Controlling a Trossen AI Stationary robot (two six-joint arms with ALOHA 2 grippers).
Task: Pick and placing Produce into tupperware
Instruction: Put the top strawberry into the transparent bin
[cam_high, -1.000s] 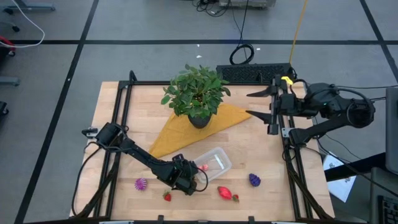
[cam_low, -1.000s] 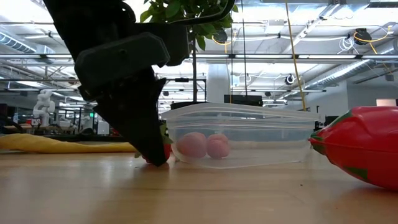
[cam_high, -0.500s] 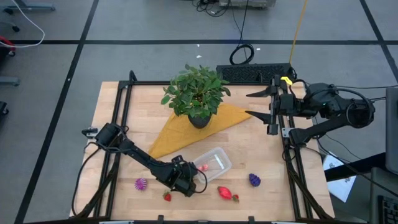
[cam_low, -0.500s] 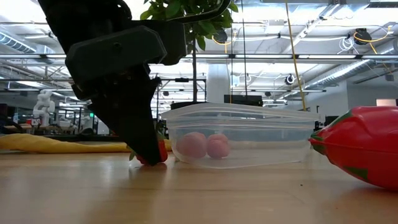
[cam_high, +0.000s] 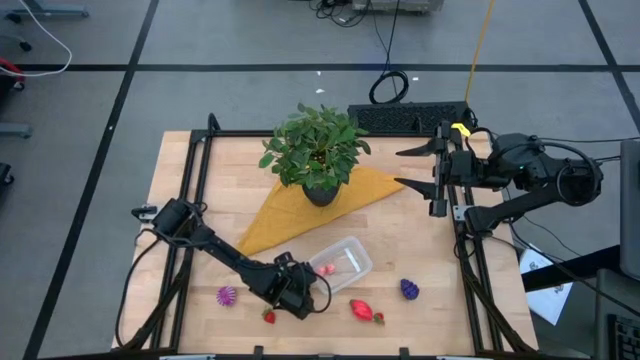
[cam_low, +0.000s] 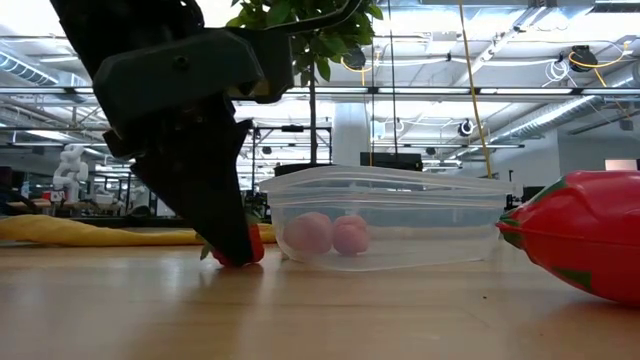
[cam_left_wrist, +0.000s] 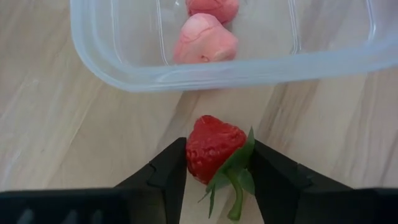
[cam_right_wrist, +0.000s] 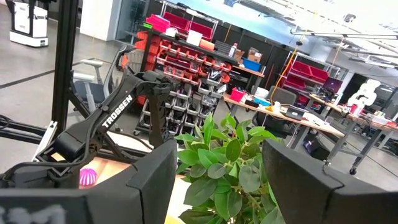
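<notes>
The clear tupperware lies on the table near its front edge, with two pink round pieces inside. Just in front of its left end, my left gripper is closing on a small red strawberry. Loose produce lies on the table: another strawberry, a larger red piece, a purple piece and a pink-purple knobbly piece. My right gripper hangs open, high over the table's right edge, holding nothing. My left gripper has the small strawberry between its two fingers, with the green leafy stem end toward the wrist. The fingers slant steeply down from the table's left. The strawberry's underside rests on the table beside the tupperware's wall.
A leafy potted plant stands on a yellow cloth at the middle back. A black frame rail runs along the table's left side, another along the right. Bare wood lies between the tupperware and the purple piece.
In the low view my left gripper's finger has shifted a little toward the table's left. The small strawberry, mostly hidden behind it before, now shows at its tip, still on the table.
</notes>
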